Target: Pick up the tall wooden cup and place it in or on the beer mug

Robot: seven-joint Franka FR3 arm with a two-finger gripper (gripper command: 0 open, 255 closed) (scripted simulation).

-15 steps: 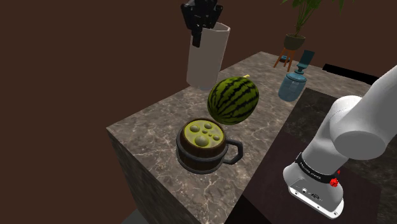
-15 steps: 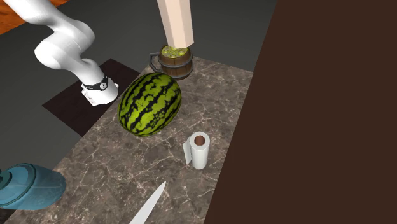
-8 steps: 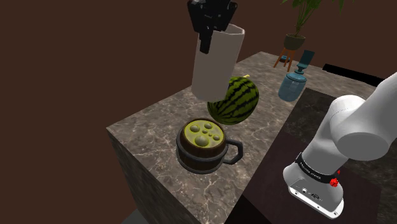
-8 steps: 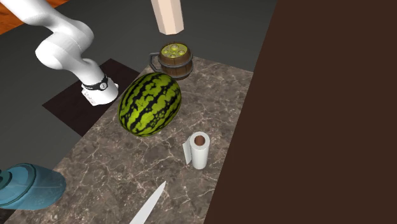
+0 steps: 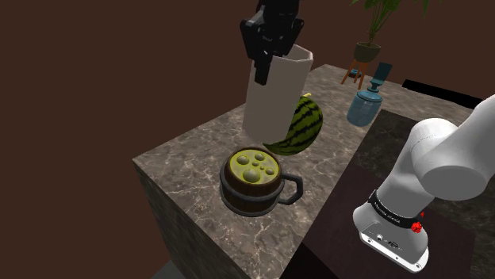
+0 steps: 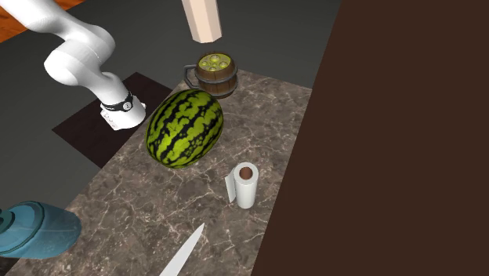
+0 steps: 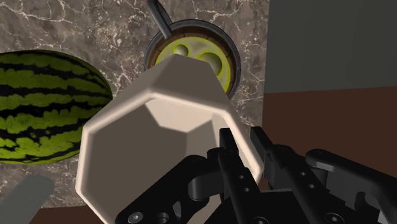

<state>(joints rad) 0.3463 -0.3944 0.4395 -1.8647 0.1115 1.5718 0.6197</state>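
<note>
Overhead, above the marble counter (image 5: 178, 154) and its striped watermelon (image 6: 185, 127), I see the tall pale cup (image 5: 274, 99) hanging in the air, mouth up, above the barrel-like beer mug (image 5: 254, 184) without touching it. My black gripper (image 7: 243, 141) pinches the cup's rim wall, one finger inside, one outside.

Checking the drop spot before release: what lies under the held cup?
In the wrist view the beer mug sits below the pale cup: part of its rim and yellow-green bubbly filling show past the cup. The cup covers the rest of the mug.
</note>
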